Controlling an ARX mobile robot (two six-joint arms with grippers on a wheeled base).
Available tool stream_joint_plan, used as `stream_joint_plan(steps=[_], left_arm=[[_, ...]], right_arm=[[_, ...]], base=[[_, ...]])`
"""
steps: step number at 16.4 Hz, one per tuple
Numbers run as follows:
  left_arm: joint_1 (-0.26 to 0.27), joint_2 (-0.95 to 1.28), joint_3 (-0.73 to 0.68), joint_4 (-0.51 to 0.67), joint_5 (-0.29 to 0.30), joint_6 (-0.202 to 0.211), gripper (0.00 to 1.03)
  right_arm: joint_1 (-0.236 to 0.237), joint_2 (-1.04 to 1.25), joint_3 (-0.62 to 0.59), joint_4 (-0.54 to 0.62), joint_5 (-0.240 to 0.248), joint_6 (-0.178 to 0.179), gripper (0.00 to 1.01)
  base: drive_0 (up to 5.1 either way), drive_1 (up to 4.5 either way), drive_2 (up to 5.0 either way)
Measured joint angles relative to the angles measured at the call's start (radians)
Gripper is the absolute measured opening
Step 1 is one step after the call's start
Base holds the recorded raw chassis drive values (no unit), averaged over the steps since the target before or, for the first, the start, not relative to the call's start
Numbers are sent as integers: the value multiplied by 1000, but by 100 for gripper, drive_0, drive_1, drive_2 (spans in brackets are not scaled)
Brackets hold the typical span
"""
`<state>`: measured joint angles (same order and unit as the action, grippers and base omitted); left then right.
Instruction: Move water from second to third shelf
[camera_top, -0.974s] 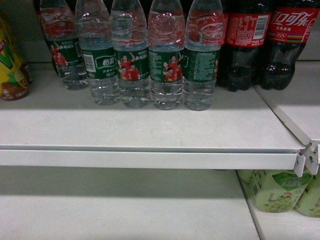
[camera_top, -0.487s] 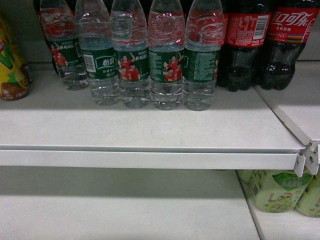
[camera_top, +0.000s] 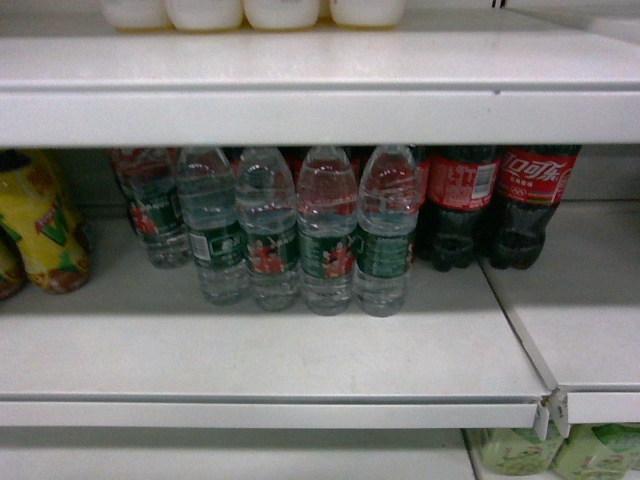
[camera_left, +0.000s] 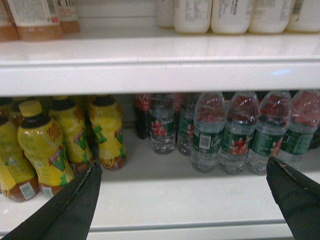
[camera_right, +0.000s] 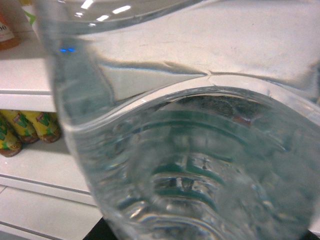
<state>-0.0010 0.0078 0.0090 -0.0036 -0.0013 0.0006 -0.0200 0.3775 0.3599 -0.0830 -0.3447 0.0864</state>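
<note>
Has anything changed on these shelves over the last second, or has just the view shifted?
The head camera tilted up: the upper shelf with white bottles has come into view. The water bottles and cola bottles stayed in their row. No gripper shows in this view, then or now.

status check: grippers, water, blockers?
Left gripper open, empty, facing the shelf. Right gripper itself barely visible; water bottle fills its wrist view, likely held. Remaining water bottles on shelf beside cola bottles. No blockers seen.
</note>
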Motion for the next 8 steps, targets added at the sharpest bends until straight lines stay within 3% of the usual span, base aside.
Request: stream_joint_plan(steps=[8], left_arm=[[0,0,0,3,1,0,98]], right_arm=[[0,0,2,4,0,0,39]], base=[[0,0,0]])
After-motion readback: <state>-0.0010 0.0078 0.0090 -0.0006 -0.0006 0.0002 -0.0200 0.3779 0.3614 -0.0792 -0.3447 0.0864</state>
